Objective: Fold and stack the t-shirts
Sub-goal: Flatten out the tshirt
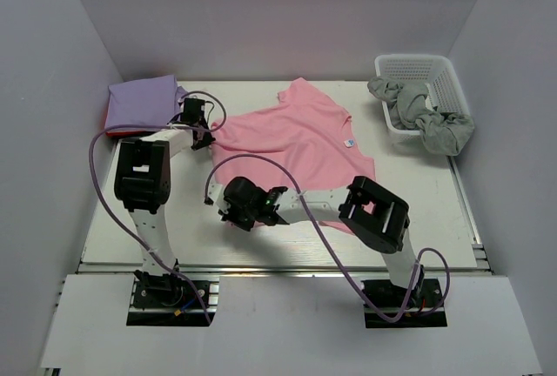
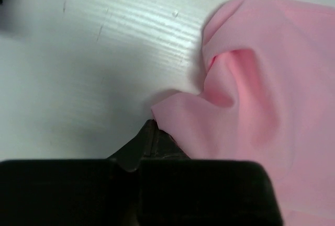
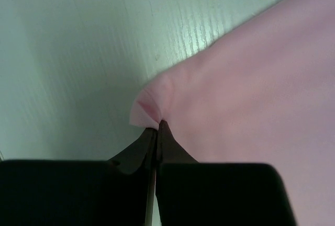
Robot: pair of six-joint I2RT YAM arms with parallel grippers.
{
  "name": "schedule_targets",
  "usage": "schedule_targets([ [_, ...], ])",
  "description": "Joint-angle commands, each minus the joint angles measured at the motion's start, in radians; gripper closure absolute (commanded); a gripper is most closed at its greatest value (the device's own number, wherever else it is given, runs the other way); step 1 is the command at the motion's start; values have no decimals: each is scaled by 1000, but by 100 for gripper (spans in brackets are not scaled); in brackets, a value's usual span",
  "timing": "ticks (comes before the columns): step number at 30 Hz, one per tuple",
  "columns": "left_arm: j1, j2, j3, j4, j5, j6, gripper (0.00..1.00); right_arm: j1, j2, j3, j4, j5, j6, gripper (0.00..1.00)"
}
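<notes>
L hand (image 1: 197, 122) & R hand (image 1: 233, 212) both pinch the pink tee (image 1: 300, 137) edge; lift evenly, hold cloth taut, fold w/o bunching.

Pink t-shirt (image 1: 296, 137), lavender t-shirt (image 1: 141, 102), white basket (image 1: 435, 70)

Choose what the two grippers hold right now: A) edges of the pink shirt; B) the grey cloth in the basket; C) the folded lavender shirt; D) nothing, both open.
A: in the wrist views the left gripper and right gripper are each shut on an edge of the pink shirt.
</notes>
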Motion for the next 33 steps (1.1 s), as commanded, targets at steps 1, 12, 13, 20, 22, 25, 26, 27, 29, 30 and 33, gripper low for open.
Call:
schedule_targets([
  [1, 3, -2, 24, 57, 25, 62, 100, 0, -66, -22, 57, 12, 44, 100],
  [12, -9, -168, 27, 91, -41, 163, 100, -126, -382, -288, 221, -57, 278, 100],
  [13, -20, -153, 88, 71, -11, 176, 100, -153, -392, -303, 237, -66, 313, 100],
  [20, -20, -24, 289, 44, 193, 185, 100, -342, -495, -455, 264, -59, 490, 100],
  [22, -32, 46, 377, 44, 299, 185, 100, -414, -514, -481, 266, -80, 512, 100],
  [25, -56, 151, 537, 8, 386, 174, 100, -488, -508, -507, 258, -132, 542, 100],
  [26, -73, 233, 635, -9, 428, 174, 100, -517, -503, -527, 263, -142, 551, 100],
  [27, -82, 275, 682, -24, 448, 174, 100, -531, -501, -533, 263, -145, 564, 100],
  [29, -118, 390, 803, -46, 471, 174, 100, -580, -494, -545, 255, -140, 598, 100],
  [30, -128, 424, 840, -46, 480, 174, 100, -590, -491, -547, 248, -136, 614, 95],
  [33, -158, 499, 950, -46, 480, 153, 100, -643, -469, -538, 217, -120, 653, 72],
])
